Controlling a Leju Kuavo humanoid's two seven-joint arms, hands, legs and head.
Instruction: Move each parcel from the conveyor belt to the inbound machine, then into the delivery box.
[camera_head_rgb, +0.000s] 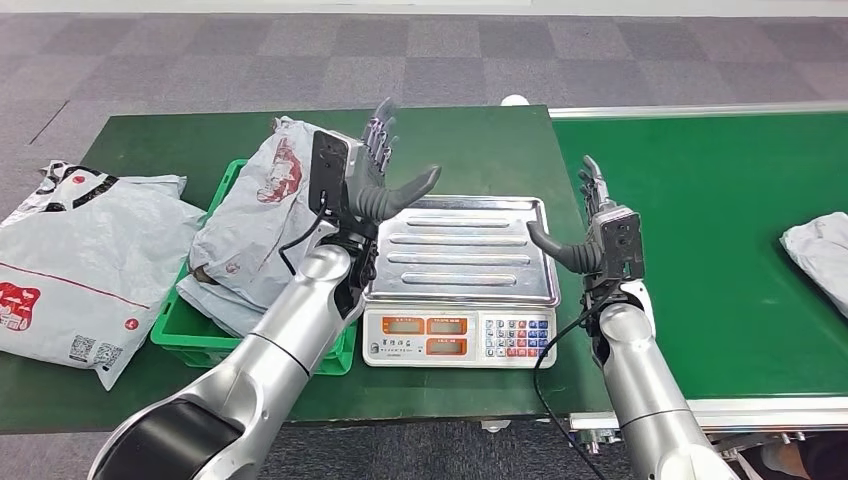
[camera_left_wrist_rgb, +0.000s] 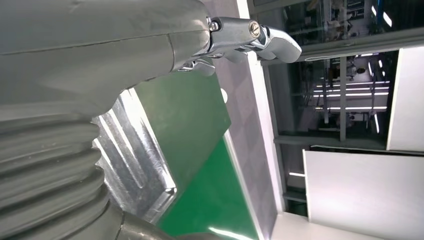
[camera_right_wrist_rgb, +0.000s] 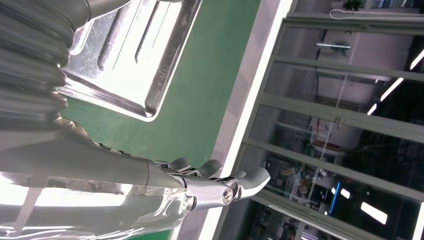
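Both hands' fingers (camera_head_rgb: 381, 135) spread, parcel (camera_head_rgb: 818, 255) well apart

Worktop (camera_head_rgb: 480, 140) dark green, belt (camera_head_rgb: 720, 250) brighter green with silver edge rail. Scale (camera_head_rgb: 460, 290): ribbed bare-steel pan, white front, orange displays, keypad with blue, white and red keys. Crate (camera_head_rgb: 185, 335) bright green. Bags: one in crate (camera_head_rgb: 255, 215) grey-white with red print; one left of it (camera_head_rgb: 80, 260) white-grey, red stripe and logo, black codes; one on belt (camera_head_rgb: 820, 255) plain pale grey. Left hand (camera_head_rgb: 375, 175) and right hand (camera_head_rgb: 595, 225): dark grey thumbs, silver arms. Floor (camera_head_rgb: 300, 50) grey-mauve carpet squares.
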